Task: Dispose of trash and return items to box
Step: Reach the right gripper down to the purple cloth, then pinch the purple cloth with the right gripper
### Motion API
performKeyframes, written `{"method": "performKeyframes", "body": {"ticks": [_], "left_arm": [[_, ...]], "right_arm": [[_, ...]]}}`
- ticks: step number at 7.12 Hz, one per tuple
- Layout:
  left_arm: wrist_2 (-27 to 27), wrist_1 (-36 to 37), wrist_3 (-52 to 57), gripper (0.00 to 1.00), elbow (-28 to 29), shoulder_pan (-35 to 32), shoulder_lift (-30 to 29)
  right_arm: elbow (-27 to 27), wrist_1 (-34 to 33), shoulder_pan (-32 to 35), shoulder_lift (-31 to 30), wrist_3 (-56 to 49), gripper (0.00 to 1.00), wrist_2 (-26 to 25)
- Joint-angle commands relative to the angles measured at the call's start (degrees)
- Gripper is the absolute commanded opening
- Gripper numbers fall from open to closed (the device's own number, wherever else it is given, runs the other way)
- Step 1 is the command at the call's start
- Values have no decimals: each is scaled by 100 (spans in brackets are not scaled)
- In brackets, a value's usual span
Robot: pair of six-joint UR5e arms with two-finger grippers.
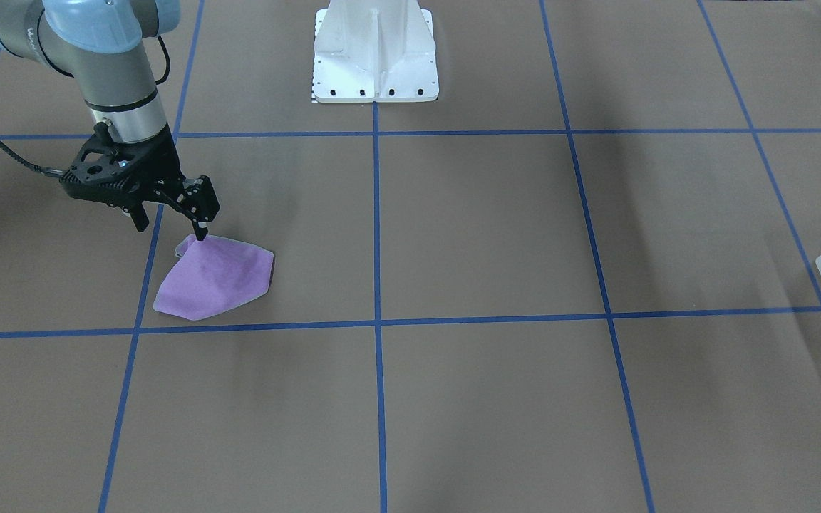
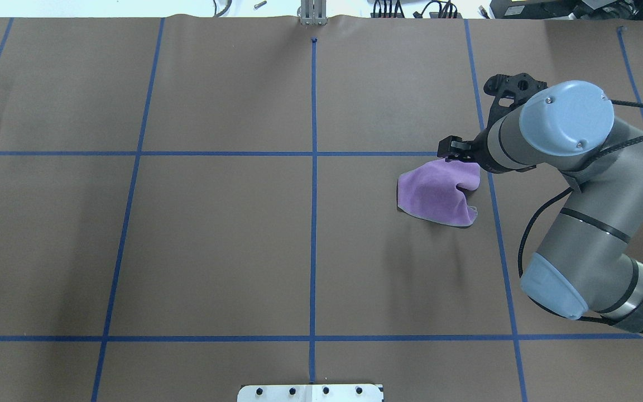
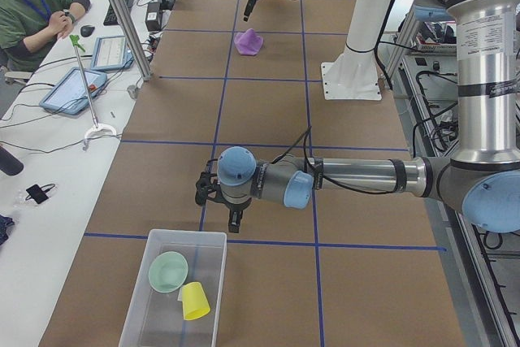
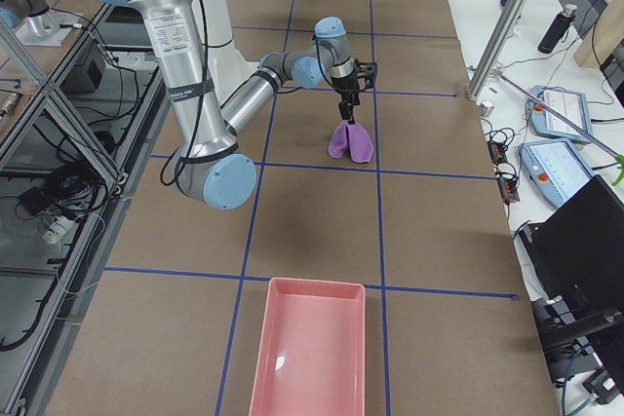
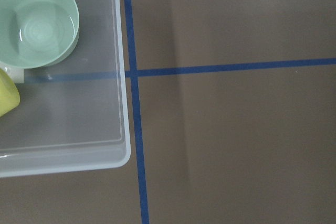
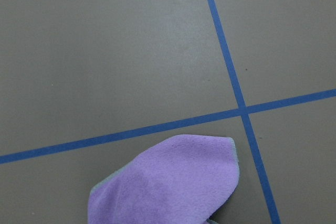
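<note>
A purple cloth [image 1: 214, 279] lies on the brown table, with one corner pulled up into a peak. My right gripper [image 1: 202, 235] is open near that corner; it also shows in the overhead view [image 2: 455, 158] above the cloth [image 2: 437, 192]. The translucent box [image 3: 187, 234] stands at the table's left end and holds a green bowl [image 3: 168, 271] and a yellow cup [image 3: 195, 301]. My left gripper [image 3: 233, 221] hangs just beside the box's far rim; I cannot tell whether it is open or shut. The left wrist view shows the box [image 5: 119, 51], the bowl [image 5: 37, 19] and the cup [image 5: 6, 98].
A pink tray [image 4: 310, 353] sits at the table's right end. The white metal stand [image 1: 375, 53] is bolted at the robot's side. A person sits at a side desk with tablets [image 3: 73, 91]. Blue tape lines grid the table.
</note>
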Motion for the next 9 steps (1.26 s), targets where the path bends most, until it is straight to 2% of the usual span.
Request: {"method": "performKeyframes", "body": {"ticks": [1,2,3,4,5,6,9], "left_arm": [[7,-2,-2,99,-40,-8,-20],[7,-2,-2,98,-40,-8,-28],[7,-2,-2,98,-40,-8,-37],[-2,-11,-2,98,-49,-8,-37],[7,-11,7,98,-40,-8,-37],[7,-11,7,98,-40,-8,-29],[77,-20,7,99,-22,-8,-2]], "right_arm": [[-237,31,-367,55,291,83,-29],[-359,39,-456,90,293,81,-46],[-395,40,-492,100,293,72,-55],[-404,40,-510,91,389,49,-64],[-404,40,-501,91,459,15,-64],[-404,40,-484,82,442,0,-64],[-326,31,-326,117,381,0,-196]]}}
